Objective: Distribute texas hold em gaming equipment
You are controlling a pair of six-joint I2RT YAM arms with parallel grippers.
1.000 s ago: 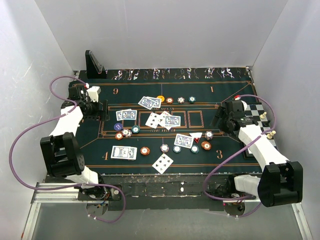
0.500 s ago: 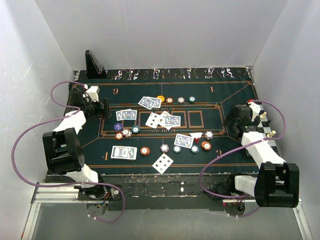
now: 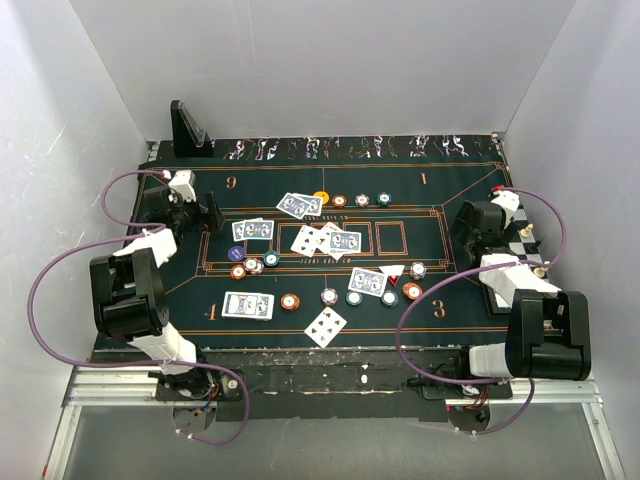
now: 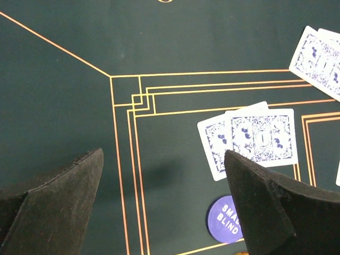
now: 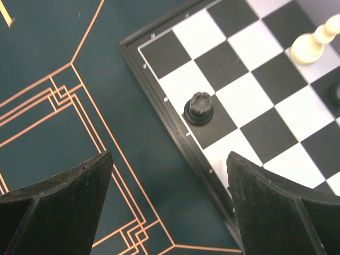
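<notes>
Poker chips [image 3: 289, 301] and playing cards [image 3: 248, 305] lie scattered over the middle of the green mat [image 3: 450, 190], from its near edge to a far row of chips. Over the mat's left part the left claw [image 4: 163, 154] gapes wide and empty, a face-down pair [image 4: 255, 138] just beyond its right finger, which hides part of a blue chip [image 4: 228, 226]. At the mat's right edge the right claw [image 5: 170, 155], equally wide and empty, hangs beside the chessboard [image 5: 255, 95], whose white piece [image 5: 311, 42] the frame cuts off.

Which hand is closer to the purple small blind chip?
Left. The left hand hovers open right beside the chip; the right hand is far across, over the corner of the chessboard.
</notes>
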